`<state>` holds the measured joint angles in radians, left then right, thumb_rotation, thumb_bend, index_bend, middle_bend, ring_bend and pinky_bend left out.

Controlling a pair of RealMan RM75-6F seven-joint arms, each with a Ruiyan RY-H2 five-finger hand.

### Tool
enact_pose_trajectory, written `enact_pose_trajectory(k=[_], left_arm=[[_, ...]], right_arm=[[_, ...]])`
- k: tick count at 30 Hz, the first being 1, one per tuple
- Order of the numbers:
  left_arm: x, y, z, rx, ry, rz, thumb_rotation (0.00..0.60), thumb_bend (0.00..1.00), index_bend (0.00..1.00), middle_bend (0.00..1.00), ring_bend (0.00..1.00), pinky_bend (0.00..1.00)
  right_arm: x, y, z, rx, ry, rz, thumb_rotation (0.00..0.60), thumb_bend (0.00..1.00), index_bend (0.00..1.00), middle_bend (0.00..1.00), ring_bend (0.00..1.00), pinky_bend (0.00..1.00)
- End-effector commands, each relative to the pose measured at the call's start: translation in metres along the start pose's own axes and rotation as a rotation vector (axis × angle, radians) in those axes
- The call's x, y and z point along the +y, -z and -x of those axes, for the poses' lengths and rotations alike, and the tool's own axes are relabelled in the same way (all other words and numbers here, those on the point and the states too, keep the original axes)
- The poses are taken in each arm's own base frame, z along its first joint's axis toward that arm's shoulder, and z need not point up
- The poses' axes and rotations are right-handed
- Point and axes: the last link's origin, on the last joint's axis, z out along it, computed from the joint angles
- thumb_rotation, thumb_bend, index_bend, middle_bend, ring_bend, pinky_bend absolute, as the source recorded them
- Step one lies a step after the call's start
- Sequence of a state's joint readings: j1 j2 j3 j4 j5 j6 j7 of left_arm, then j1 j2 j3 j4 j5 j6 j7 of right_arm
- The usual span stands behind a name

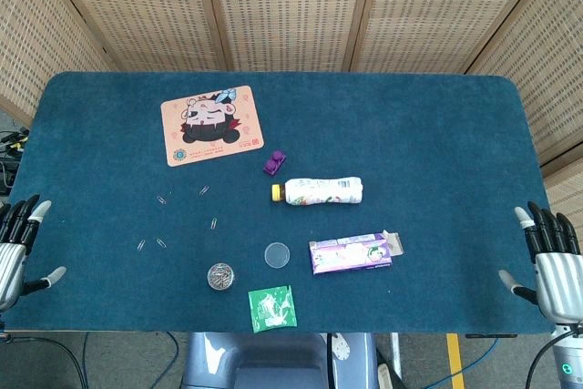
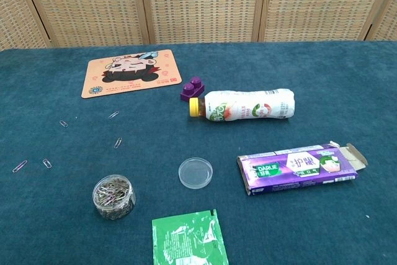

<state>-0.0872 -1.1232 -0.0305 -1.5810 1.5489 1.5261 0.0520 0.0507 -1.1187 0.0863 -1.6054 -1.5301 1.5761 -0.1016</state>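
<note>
The left hand (image 1: 16, 245) hovers above the table's left edge, fingers spread and holding nothing; nearest it lie loose paper clips (image 1: 141, 245) scattered flat on the blue cloth, well apart from the hand. The right hand (image 1: 552, 257) hovers above the right edge, likewise empty with fingers apart. Closest to it lies a purple toothpaste box (image 1: 351, 253) flat on its side (end flap open), still well apart.

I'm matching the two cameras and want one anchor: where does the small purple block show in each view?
Head view: the purple block lies near the table's middle, just above the cap end of the lying bottle.
Chest view: the purple block sits upper centre, touching or almost touching the bottle's yellow cap.
Shared landmark: the cartoon mat, up and left of the block in both.
</note>
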Motion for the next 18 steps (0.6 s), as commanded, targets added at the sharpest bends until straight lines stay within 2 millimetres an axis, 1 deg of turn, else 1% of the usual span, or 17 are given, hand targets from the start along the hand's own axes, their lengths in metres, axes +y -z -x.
enact_pose_trajectory(k=[1,10,13,15,17,18], left_arm=[[0.001,0.000,0.001,-0.001,-0.001,0.004,0.600,0.05,0.00,0.00,0.00,0.00],[0.002,-0.003,0.010,-0.031,-0.018,0.024,0.600,0.07,0.00,0.00,0.00,0.00],[0.006,-0.012,0.018,-0.054,-0.029,0.061,0.600,0.10,0.00,0.00,0.00,0.00],[0.008,-0.024,0.028,-0.082,-0.055,0.098,0.600,0.11,0.05,0.00,0.00,0.00],[0.009,-0.037,0.037,-0.106,-0.071,0.124,0.600,0.12,0.18,0.00,0.00,0.00],[0.011,-0.042,0.041,-0.117,-0.078,0.137,0.600,0.12,0.21,0.00,0.00,0.00]], right_arm=[[0.000,0.000,0.000,0.001,-0.002,0.000,0.600,0.00,0.00,0.00,0.00,0.00],[0.001,-0.001,-0.001,0.000,-0.010,0.004,0.600,0.00,0.00,0.00,0.00,0.00],[0.000,-0.001,-0.001,0.001,-0.009,0.000,0.600,0.00,0.00,0.00,0.00,0.00],[0.001,-0.001,0.000,-0.001,-0.007,0.003,0.600,0.00,0.00,0.00,0.00,0.00],[0.002,-0.002,0.001,-0.003,-0.006,0.010,0.600,0.00,0.00,0.00,0.00,0.00],[0.002,-0.003,0.001,-0.004,-0.006,0.012,0.600,0.00,0.00,0.00,0.00,0.00]])
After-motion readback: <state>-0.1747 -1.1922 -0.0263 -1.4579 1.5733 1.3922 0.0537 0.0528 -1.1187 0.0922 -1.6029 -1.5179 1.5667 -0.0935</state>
